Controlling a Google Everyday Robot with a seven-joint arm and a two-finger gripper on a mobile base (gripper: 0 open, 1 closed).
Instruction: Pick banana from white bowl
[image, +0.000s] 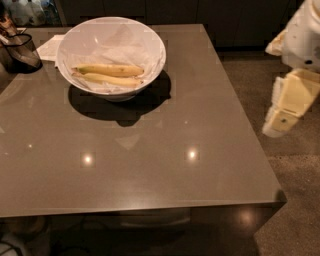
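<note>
The white bowl (150, 42), lined with crumpled white paper, stands at the back left of the brown table (165, 170). Two bananas lie side by side in it. The banana (107, 70) is the far one: deeper yellow, greenish, with a dark tip. A paler yellow banana (112, 80) lies just in front of it. My gripper (287, 107) hangs off the table's right edge, above the floor. It is far to the right of the bowl and holds nothing.
A dark mesh basket (17, 50) stands at the table's back left corner, with a white napkin (50, 47) beside it, behind the bowl. Dark cabinets run along the back. Speckled floor lies to the right of the table.
</note>
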